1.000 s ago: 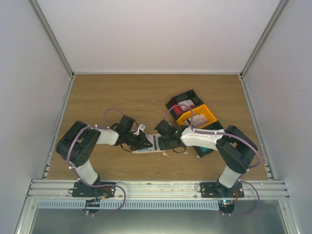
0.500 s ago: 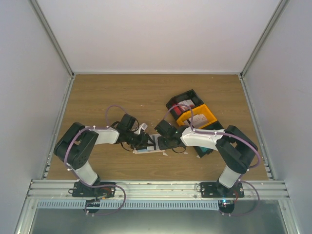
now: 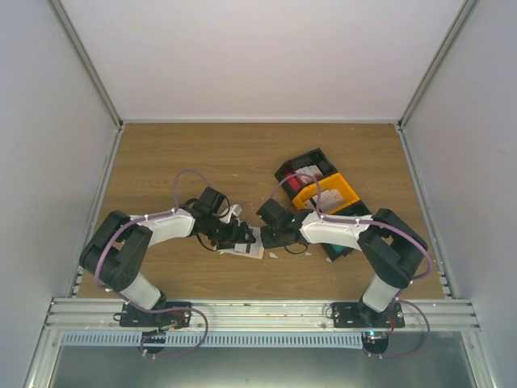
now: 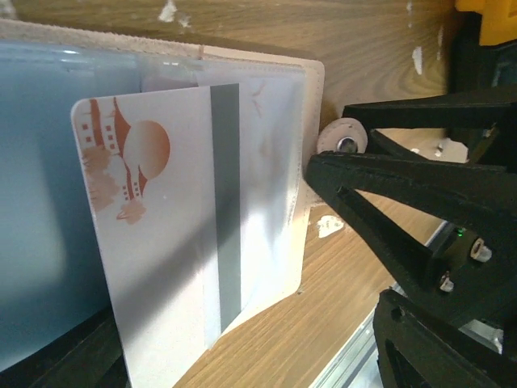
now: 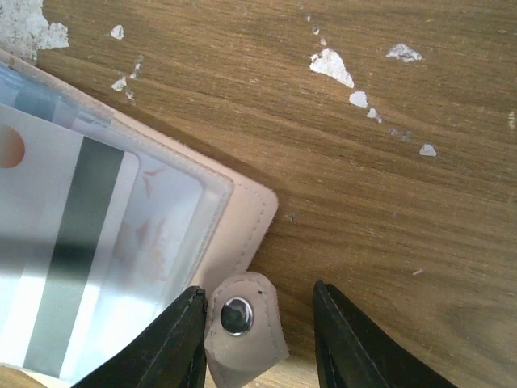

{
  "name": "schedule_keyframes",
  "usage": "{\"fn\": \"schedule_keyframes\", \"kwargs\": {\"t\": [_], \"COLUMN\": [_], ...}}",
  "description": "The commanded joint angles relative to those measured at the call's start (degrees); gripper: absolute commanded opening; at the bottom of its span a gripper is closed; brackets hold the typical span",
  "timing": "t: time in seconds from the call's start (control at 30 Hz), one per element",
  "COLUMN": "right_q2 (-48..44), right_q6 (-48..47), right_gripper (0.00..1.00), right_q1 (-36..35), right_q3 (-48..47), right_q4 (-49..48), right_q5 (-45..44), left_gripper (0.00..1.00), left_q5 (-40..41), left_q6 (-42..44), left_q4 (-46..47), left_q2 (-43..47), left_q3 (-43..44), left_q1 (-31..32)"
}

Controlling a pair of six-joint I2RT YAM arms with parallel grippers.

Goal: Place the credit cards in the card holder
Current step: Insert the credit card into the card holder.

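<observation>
The card holder [image 4: 313, 81] lies open on the wood, beige rim around clear pockets, also seen in the right wrist view [image 5: 246, 214] and from above [image 3: 245, 249]. A white credit card [image 4: 161, 234] with a grey stripe and an orange picture sits partly inside a pocket, its stripe showing too in the right wrist view [image 5: 77, 234]. My left gripper [image 4: 242, 356] is open, its fingers wide on either side of the card [image 3: 235, 235]. My right gripper [image 5: 258, 319] is open astride the snap tab [image 5: 242, 323], its left finger against the holder's edge [image 3: 267, 236].
Black [image 3: 307, 166] and yellow [image 3: 329, 192] bins with more cards stand at the back right, another black bin [image 3: 343, 245] under the right arm. White scraps [image 5: 331, 66] dot the wood. A metal rail [image 3: 258, 311] runs along the near edge.
My left gripper has opened and let go of the white card, which stays in the holder's pocket. The left arm's elbow has moved further left. The right gripper has held still.
</observation>
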State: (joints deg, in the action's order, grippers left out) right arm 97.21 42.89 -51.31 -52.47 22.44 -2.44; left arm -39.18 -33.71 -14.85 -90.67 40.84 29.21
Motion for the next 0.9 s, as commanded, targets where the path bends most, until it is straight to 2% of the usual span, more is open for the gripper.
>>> {"fn": "schedule_keyframes", "kwargs": {"t": [0.0, 0.7, 0.87], "right_q2": [2.31, -1.33, -3.07], "right_q6": [-0.4, -2.98, -2.13], "right_gripper": [0.37, 0.38, 0.38], "right_q1": [-0.03, 0.3, 0.31], "right_q3": [2.96, -0.72, -0.74], "right_q4": [1.3, 0.88, 1.76], "right_q5": [4.26, 6.33, 5.04], "left_gripper": [0.78, 0.85, 0.62], "left_q5": [6.91, 20.39, 22.26], "left_q6": [2.03, 3.4, 1.59], "left_q4": [-9.55, -25.92, -22.61], "left_q2": [1.63, 12.12, 11.66], "left_q3": [0.44, 4.51, 2.86], "left_q1": [0.41, 2.43, 2.43]}}
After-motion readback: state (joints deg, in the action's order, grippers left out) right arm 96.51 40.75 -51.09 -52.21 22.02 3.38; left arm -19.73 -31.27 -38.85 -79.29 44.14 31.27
